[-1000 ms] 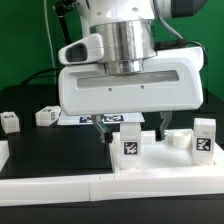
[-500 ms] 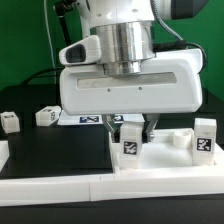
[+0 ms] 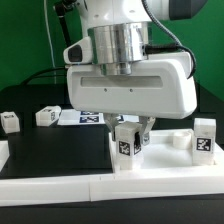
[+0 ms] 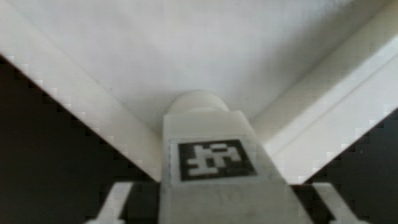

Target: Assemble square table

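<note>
A white leg block [image 3: 126,141] with a black-white tag stands upright on the white square table top [image 3: 165,166] at the exterior view's lower right. My gripper [image 3: 128,133] comes down from above and is shut on this leg block, one finger on each side. In the wrist view the leg block [image 4: 214,155] fills the middle between my fingers [image 4: 125,200], with the table top's [image 4: 196,50] surface and raised rim behind it. Another leg block [image 3: 204,138] stands at the top's right edge. Two more leg blocks [image 3: 10,121] [image 3: 47,116] lie on the black table at the left.
The marker board [image 3: 85,118] lies flat behind my gripper. A small white part [image 3: 180,140] sits on the table top to the right of the held leg. A long white border bar [image 3: 50,186] runs along the front edge.
My gripper has turned about its vertical axis and shifted slightly to the exterior view's left. The held leg block has moved and turned with it.
</note>
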`<state>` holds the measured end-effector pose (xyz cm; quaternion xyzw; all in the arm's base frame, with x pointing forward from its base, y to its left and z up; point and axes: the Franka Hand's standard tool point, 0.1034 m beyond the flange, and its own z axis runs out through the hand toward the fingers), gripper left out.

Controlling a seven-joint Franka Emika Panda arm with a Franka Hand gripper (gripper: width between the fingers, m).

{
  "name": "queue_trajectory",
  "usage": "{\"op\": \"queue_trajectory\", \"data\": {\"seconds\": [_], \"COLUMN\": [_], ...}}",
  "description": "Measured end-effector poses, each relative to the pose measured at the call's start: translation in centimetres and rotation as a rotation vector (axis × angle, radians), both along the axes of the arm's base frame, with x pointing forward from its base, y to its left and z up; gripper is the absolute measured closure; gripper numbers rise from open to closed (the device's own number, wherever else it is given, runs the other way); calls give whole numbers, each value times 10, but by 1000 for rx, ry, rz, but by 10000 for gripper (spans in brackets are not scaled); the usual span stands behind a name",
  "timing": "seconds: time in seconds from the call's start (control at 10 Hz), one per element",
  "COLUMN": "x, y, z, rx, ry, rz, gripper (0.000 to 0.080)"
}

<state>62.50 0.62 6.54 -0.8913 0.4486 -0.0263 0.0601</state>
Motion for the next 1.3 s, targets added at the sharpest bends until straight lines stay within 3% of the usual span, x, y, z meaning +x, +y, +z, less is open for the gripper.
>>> {"op": "queue_trajectory", "data": {"seconds": [0.4,0.9,1.0,1.1,1.2,1.3], "x": [2,2,2,2,3,6], "y": [6,4,5,5,6,8], "z": [3,2,1,1,5,16], "rx": [170,160,160,160,163,175], "ry": [135,153,154,154,150,137], "rz": [-676,-884,-880,-880,-873,-869], "gripper": [508,508,454,265,187,187]}}
